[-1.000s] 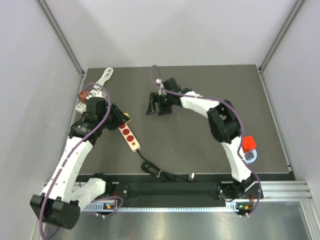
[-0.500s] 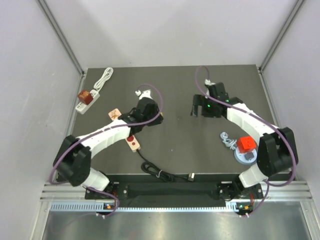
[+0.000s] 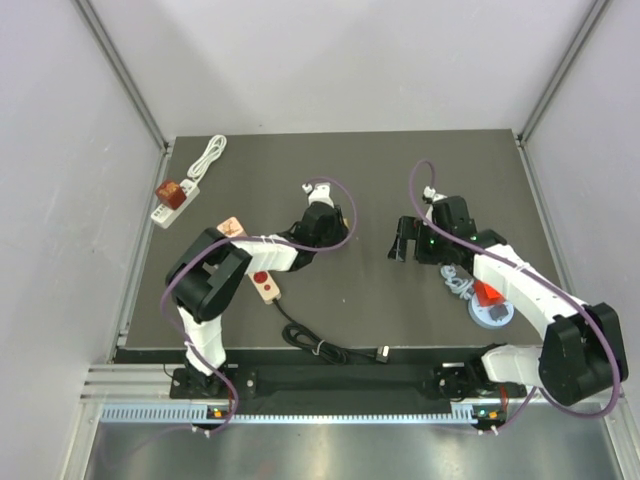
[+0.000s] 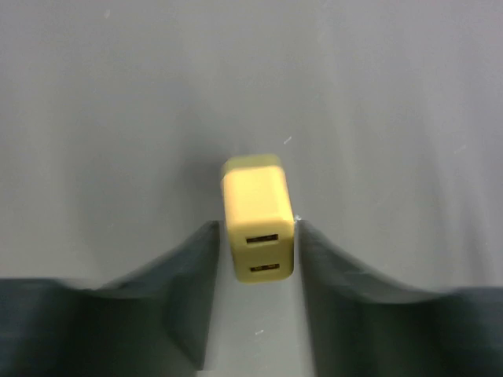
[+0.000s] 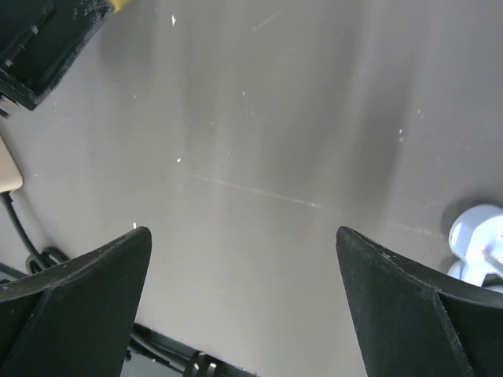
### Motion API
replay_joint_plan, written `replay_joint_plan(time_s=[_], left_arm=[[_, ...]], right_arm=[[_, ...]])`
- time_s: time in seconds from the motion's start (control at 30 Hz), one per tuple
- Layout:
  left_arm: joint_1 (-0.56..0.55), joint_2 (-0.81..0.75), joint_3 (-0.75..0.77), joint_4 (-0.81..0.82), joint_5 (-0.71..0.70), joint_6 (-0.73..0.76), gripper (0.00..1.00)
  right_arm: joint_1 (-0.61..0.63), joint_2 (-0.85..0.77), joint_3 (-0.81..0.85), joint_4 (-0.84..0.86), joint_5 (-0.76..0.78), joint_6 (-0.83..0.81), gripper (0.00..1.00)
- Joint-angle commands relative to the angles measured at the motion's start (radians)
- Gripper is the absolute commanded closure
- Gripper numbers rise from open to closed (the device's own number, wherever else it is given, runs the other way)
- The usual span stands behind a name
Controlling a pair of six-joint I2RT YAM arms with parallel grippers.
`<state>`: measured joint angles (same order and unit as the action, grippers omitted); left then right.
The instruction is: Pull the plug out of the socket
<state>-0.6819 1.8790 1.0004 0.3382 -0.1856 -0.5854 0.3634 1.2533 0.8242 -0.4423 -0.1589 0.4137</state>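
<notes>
The yellow plug (image 4: 256,212), a small block with two USB slots facing me, lies between my left gripper's (image 4: 258,229) fingertips over bare table. It touches the right finger (image 4: 318,267), and a thin gap shows beside the left finger (image 4: 196,275). The jaws stand narrowly apart. In the top view the left gripper (image 3: 325,228) is at mid-table and hides the plug. The beige socket strip (image 3: 264,284) with red sockets lies to its lower left, with a peach-coloured plug on its far end. My right gripper (image 3: 403,242) is wide open and empty, as the right wrist view (image 5: 244,232) shows.
A black cable (image 3: 325,350) runs from the strip along the near edge. A white strip with a brown plug (image 3: 170,200) and a white cord (image 3: 210,152) lie at the back left. A red block (image 3: 488,292) sits on a pale blue disc (image 3: 492,314) near the right arm.
My left gripper has moved right, from the beige strip to mid-table, taking the yellow plug along. My right gripper has swung right and slightly nearer.
</notes>
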Motion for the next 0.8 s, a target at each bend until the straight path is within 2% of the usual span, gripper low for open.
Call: replay_joint_plan(time_s=[0.0, 0.07, 0.1, 0.13, 0.23, 0.27, 0.33, 0.37, 0.43, 0.5, 0.57, 0.63, 0.77], left_arm=[[0.013, -0.061, -0.002, 0.14, 0.008, -0.031, 0.47], [0.013, -0.111, -0.017, 0.119, 0.015, -0.024, 0.25], [0.013, -0.13, -0.013, 0.092, 0.023, -0.019, 0.17], [0.013, -0.148, -0.005, 0.006, 0.031, -0.014, 0.03], [0.013, -0.228, 0.046, -0.163, 0.018, -0.017, 0.02], [0.015, -0.274, 0.072, -0.283, 0.003, -0.017, 0.02], [0.019, -0.319, 0.102, -0.411, -0.061, -0.002, 0.02], [0.04, -0.36, 0.142, -0.561, -0.074, 0.002, 0.02], [0.085, -0.4, 0.181, -0.696, -0.074, 0.009, 0.02], [0.183, -0.463, 0.202, -0.824, -0.006, 0.024, 0.02], [0.304, -0.521, 0.201, -0.887, 0.047, 0.029, 0.02], [0.37, -0.552, 0.201, -0.968, 0.057, 0.055, 0.02], [0.479, -0.583, 0.193, -1.045, -0.07, 0.082, 0.02]], right_arm=[[0.002, -0.055, -0.017, 0.028, -0.017, 0.027, 0.0], [0.003, -0.067, -0.023, 0.028, -0.028, 0.03, 0.0], [0.005, -0.071, -0.026, 0.039, -0.03, 0.031, 0.0], [0.006, -0.072, -0.031, 0.048, -0.034, 0.033, 0.0], [0.016, -0.054, -0.039, 0.083, -0.05, 0.039, 0.0], [0.023, -0.039, -0.039, 0.092, -0.053, 0.046, 0.0], [0.048, -0.022, -0.034, 0.141, -0.07, 0.057, 0.0], [0.072, 0.003, -0.022, 0.16, -0.082, 0.066, 0.0], [0.106, 0.038, 0.004, 0.185, -0.088, 0.073, 0.0], [0.167, 0.119, 0.068, 0.208, -0.094, 0.066, 0.0], [0.21, 0.22, 0.158, 0.211, -0.094, 0.059, 0.0], [0.267, 0.317, 0.22, 0.212, -0.09, 0.065, 0.0], [0.371, 0.445, 0.386, 0.218, -0.084, 0.097, 0.0]])
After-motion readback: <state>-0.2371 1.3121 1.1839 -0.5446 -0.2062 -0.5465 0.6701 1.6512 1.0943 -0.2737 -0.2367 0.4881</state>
